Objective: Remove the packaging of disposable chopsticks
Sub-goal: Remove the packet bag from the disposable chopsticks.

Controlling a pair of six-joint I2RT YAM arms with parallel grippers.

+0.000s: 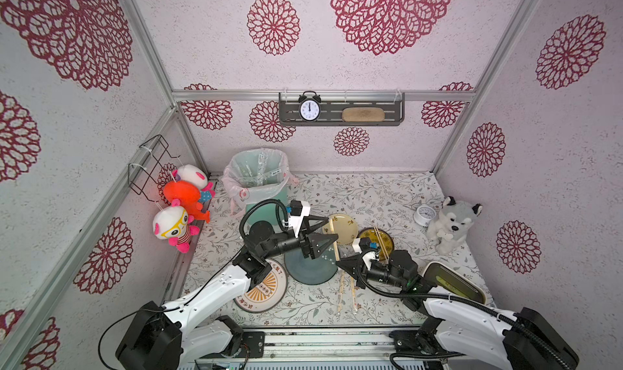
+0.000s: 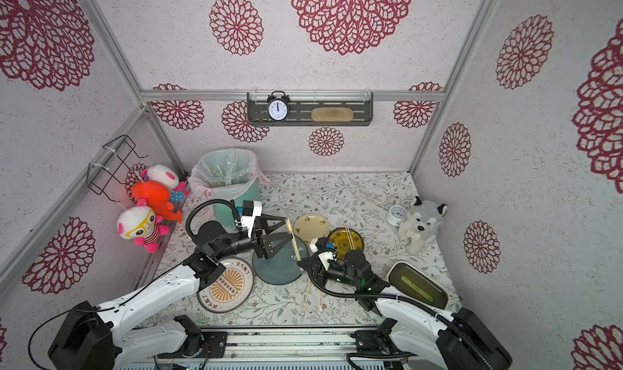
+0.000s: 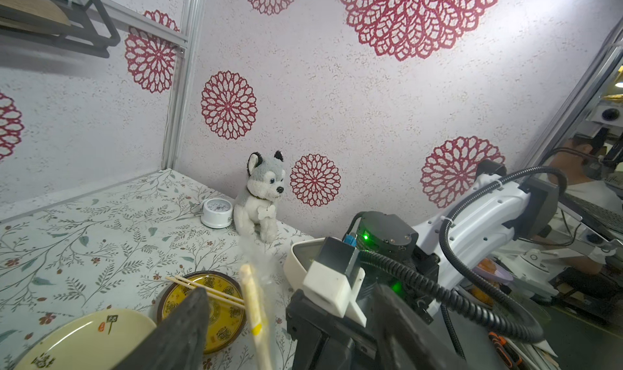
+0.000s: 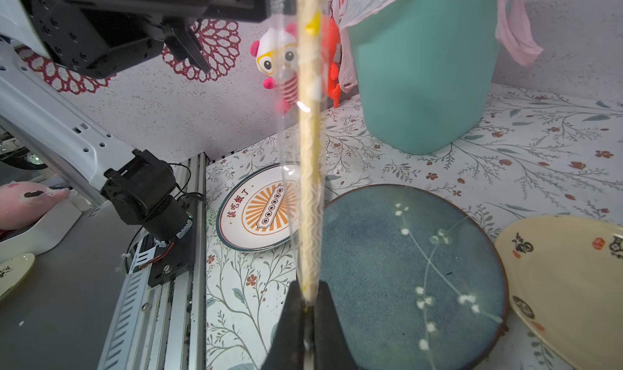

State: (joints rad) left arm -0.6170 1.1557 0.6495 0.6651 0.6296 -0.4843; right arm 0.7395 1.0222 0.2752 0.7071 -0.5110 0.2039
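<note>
A pair of disposable chopsticks [image 4: 310, 183] still inside its clear packaging [image 4: 286, 139] stands nearly upright over the blue plate [image 1: 310, 274]. My right gripper [image 4: 308, 304] is shut on its lower end, also visible in both top views [image 1: 338, 263] [image 2: 299, 263]. My left gripper [image 1: 332, 229] [image 2: 285, 229] is open, its jaws apart on either side of the upper end of the wrapped pair [image 3: 256, 314] without touching it. Two more wrapped pairs [image 1: 341, 290] [image 1: 353, 292] lie on the table near the front. A bare pair [image 1: 379, 238] rests on the dark yellow plate [image 1: 389, 247].
A teal bin [image 1: 266, 206] with a pinkish liner stands at the back left, with clear sleeves [image 1: 259, 169] inside. A cream plate [image 1: 347, 231], a printed plate [image 1: 266, 294] and a white-rimmed olive-green oval dish [image 1: 455, 277] lie around. A husky plush [image 1: 451, 223] and small clock [image 1: 423, 215] sit at the right.
</note>
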